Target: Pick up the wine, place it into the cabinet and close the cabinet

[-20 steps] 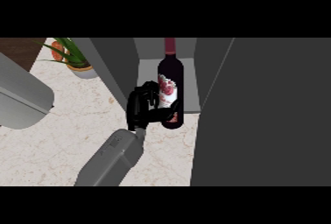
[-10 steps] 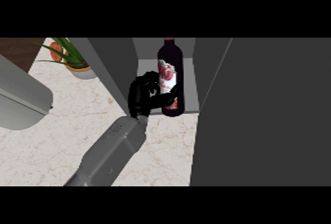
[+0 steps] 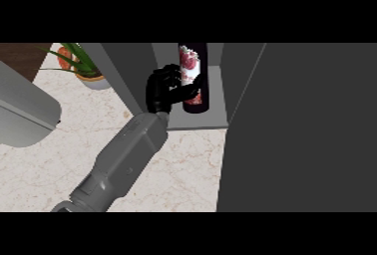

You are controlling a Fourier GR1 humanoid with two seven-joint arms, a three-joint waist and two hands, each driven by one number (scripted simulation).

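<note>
Left hand point(image 3: 163, 89) fingers curled round dark glass wine bottle point(image 3: 194, 79) (red label) upright inside grey cabinet point(image 3: 199, 121); marbled desk point(image 3: 52, 164) below.

One wine bottle point(image 3: 194, 79) stands inside one cabinet point(image 3: 140, 74), with one black hand point(image 3: 165, 89) beside the bottle. Left of the cabinet sit one potted plant point(image 3: 83, 67) and one grey rounded object point(image 3: 22, 112).

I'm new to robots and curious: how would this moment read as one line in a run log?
stage: placing | wine bottle: upright inside cabinet | hand: fingers curled round bottle | cabinet door: open | potted plant: left of cabinet
</note>
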